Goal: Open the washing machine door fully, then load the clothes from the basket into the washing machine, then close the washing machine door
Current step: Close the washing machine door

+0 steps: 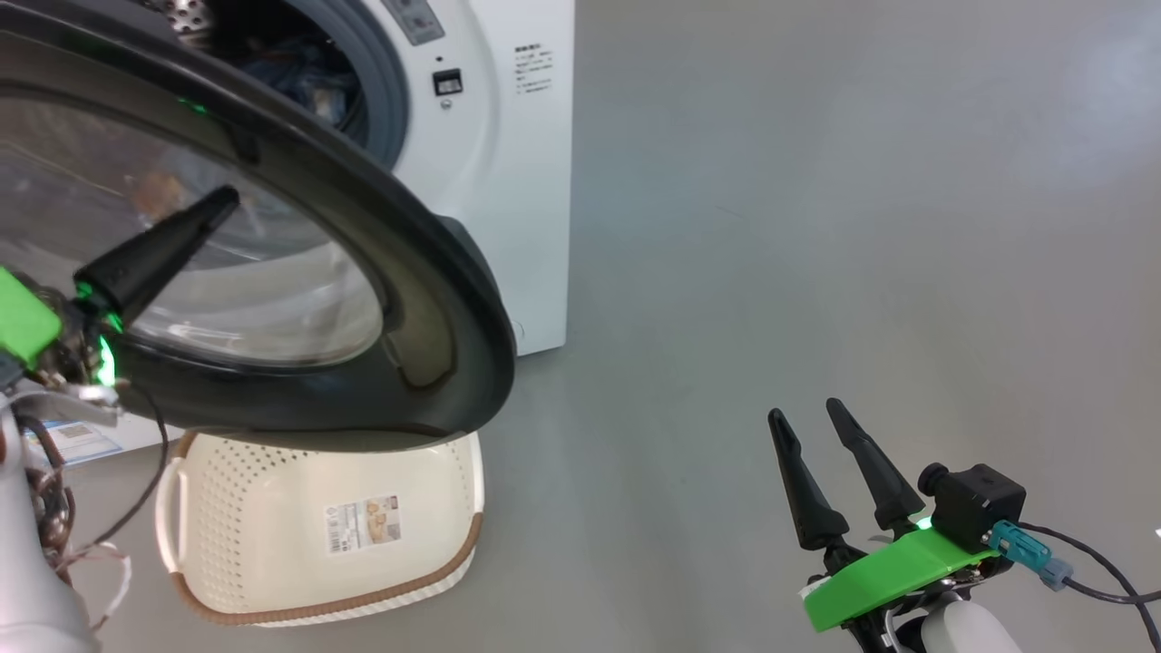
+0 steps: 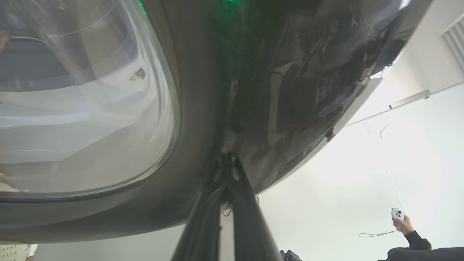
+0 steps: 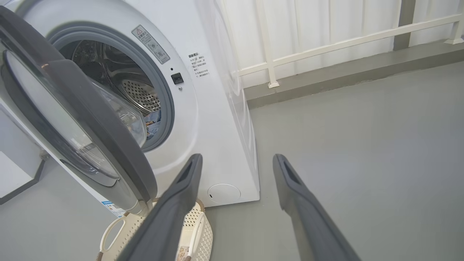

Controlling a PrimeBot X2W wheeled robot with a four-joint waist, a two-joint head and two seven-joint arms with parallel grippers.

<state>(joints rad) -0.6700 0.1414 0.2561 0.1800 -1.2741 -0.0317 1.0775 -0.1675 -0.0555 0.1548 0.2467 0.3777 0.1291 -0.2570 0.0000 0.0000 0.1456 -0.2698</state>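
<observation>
Closed tight, left gripper (image 1: 218,201) leans on the washing machine door (image 1: 435,299), half-swung at near left over the basket (image 1: 227,526); clothes (image 3: 154,122) sit inside the drum (image 3: 139,95). Right gripper (image 1: 804,410) hangs spread, empty. Tips may skid off the slick rim.

Grey floor (image 3: 362,145): I see it running ahead and to the right of the right end effector (image 3: 237,156). Far ahead of that end effector, a raised grey ledge (image 3: 344,74) borders the floor. A white railing (image 3: 326,47) stands on the ledge, and a white curtain (image 3: 308,21) hangs behind it.

Right of the left end effector (image 2: 227,156), well apart from it, I see a person's hand (image 2: 406,224) gripping a white controller (image 2: 397,214). A thin cord (image 2: 377,234) trails from it. A dark sleeve (image 2: 420,242) covers the wrist.
</observation>
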